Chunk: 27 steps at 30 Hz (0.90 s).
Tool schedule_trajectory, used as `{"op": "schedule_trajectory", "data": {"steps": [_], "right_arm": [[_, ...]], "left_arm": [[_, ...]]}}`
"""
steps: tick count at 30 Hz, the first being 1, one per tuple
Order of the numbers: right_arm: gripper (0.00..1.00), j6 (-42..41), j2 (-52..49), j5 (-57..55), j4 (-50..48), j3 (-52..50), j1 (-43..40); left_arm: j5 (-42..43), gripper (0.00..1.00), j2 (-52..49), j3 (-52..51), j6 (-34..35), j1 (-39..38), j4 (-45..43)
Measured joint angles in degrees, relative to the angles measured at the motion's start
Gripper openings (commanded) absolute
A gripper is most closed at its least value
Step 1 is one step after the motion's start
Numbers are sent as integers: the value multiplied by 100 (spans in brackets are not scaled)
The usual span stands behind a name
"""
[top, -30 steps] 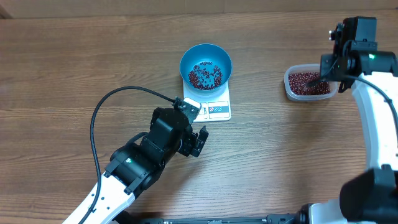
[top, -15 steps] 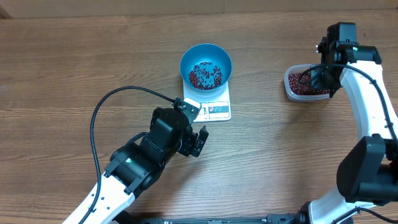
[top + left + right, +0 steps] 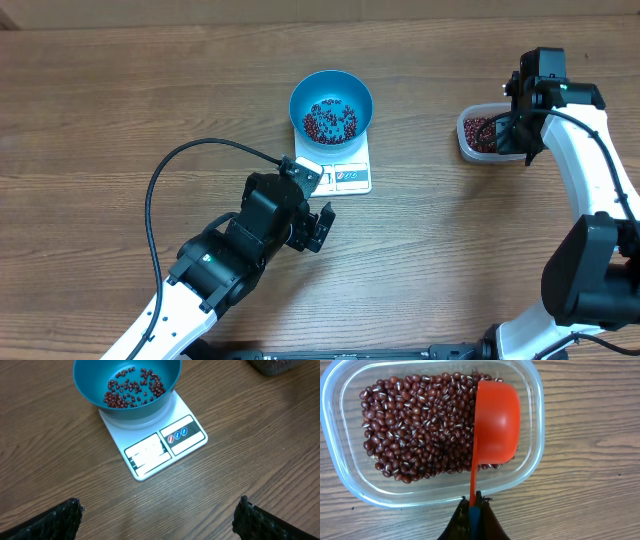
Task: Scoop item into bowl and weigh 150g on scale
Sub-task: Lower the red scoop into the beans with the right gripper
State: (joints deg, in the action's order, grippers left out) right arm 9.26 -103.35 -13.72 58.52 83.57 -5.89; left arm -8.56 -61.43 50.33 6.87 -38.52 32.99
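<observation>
Just ahead of right fingers point(image 3: 456, 528) lie beans point(image 3: 415, 430); scoop point(image 3: 497, 422) pinched.

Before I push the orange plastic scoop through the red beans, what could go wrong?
The orange plastic scoop lies close to the end wall of the clear plastic tub; a push could slide the unheld tub; the open left gripper hangs by the white scale.
The right gripper pinches only the thin handle, so a loaded scoop might twist and spill dark red beans short of the round blue bowl.
</observation>
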Motion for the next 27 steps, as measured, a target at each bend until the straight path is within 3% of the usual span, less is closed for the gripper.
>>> {"op": "schedule_trajectory", "data": {"steps": [27], "right_arm": [[4, 424, 0, 1687, -236, -389, -13]], "left_arm": [[0, 100, 0, -2, 0, 0, 0]]}}
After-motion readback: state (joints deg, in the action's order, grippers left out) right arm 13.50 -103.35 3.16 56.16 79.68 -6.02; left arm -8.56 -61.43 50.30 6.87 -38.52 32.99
